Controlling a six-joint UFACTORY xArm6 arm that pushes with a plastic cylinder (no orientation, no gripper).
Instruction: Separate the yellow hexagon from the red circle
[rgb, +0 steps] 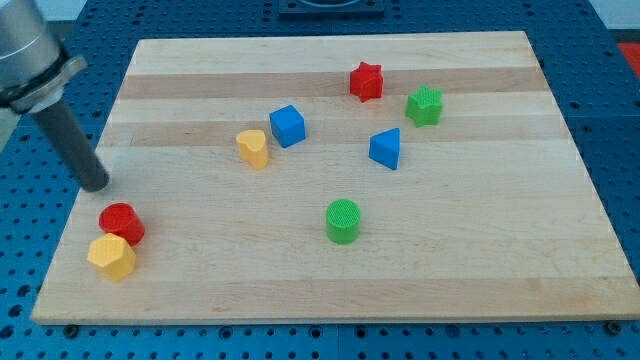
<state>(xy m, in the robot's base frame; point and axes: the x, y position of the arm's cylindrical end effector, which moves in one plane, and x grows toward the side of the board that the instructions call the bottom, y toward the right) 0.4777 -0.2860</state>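
The yellow hexagon (111, 257) lies near the board's bottom left corner. The red circle (121, 222) sits just above and to its right, touching it. My tip (96, 184) rests on the board above the red circle, slightly to its left, with a small gap between them. The rod slants up to the view's top left corner.
A yellow block (253, 147) and a blue cube (287, 126) sit near the board's middle. A blue triangle-like block (385, 149), a green circle (343, 221), a red star (366, 81) and a green star (424, 105) lie to the right. The wooden board (480, 260) ends close to the hexagon's left.
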